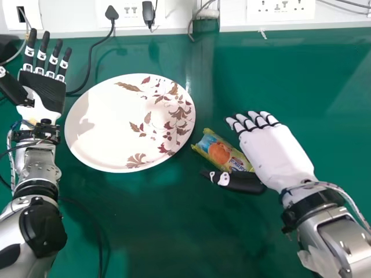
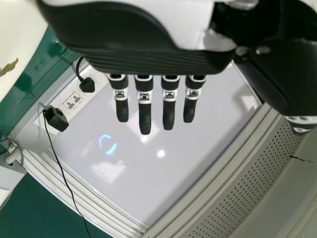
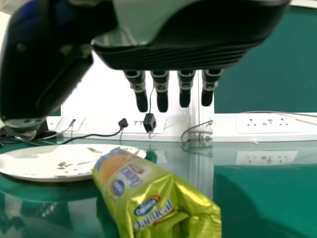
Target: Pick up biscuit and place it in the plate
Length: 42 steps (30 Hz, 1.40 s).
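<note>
The shiny yellow-green foil biscuit packet (image 1: 223,152) lies on the glossy green table (image 1: 168,231), just beside the right hand (image 1: 275,152), whose fingers reach out nearly straight, thumb apart, pinching nothing. Left of the packet sits the round white leaf-patterned plate (image 1: 104,124); beyond it, the black-and-white left hand (image 1: 46,92) is held raised above the table, spread, palm up.

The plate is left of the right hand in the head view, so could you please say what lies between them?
The biscuit packet lies between the plate and the right hand on the green table, as the head view shows.
</note>
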### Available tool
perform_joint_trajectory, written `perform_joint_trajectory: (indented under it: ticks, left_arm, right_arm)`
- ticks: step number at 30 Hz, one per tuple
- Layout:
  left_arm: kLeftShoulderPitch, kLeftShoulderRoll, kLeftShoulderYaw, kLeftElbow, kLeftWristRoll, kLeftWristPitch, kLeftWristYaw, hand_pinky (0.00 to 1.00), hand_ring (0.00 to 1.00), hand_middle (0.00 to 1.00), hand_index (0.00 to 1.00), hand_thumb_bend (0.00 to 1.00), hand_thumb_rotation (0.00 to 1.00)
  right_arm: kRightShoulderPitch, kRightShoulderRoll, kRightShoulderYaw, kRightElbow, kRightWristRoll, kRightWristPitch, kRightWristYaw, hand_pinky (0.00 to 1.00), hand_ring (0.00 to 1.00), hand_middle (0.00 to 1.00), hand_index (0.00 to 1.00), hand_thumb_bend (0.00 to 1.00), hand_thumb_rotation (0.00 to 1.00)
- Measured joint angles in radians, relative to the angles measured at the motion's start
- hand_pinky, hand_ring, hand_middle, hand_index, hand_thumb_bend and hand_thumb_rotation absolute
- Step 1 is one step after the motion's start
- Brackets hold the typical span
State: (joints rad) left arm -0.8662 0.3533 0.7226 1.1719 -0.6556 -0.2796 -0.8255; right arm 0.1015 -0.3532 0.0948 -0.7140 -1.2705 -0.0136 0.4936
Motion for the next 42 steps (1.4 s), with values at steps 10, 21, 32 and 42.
perform_joint_trajectory:
  ticks: [10, 21, 32, 42]
  left_arm:
    - [0.000, 0.000, 0.000, -0.006, 0.001, 0.009, -0.007, 0.92, 0.87, 0.94, 0.97, 0.92, 0.72]
    - [0.000, -0.001, 0.005, -0.024, -0.034, 0.045, -0.012, 0.76, 0.82, 0.90, 0.94, 0.92, 0.61]
    - [0.000, -0.004, 0.006, -0.030, -0.036, 0.056, -0.012, 0.75, 0.82, 0.88, 0.90, 0.93, 0.54]
    - [0.000, -0.010, 0.015, -0.039, -0.073, 0.108, -0.032, 0.66, 0.77, 0.86, 0.88, 0.94, 0.58]
  right_arm:
    - [-0.012, 0.000, 0.011, 0.025, -0.009, 0.011, 0.032, 0.94, 1.00, 1.00, 1.00, 1.00, 0.64]
    - [-0.051, -0.019, 0.023, 0.078, -0.050, 0.019, 0.070, 0.87, 1.00, 1.00, 1.00, 1.00, 0.61]
    - [-0.132, -0.069, 0.035, 0.115, -0.075, 0.019, 0.182, 0.83, 1.00, 1.00, 1.00, 1.00, 0.60]
    - [-0.178, -0.115, 0.064, 0.152, -0.109, 0.005, 0.212, 0.80, 1.00, 1.00, 1.00, 1.00, 0.58]
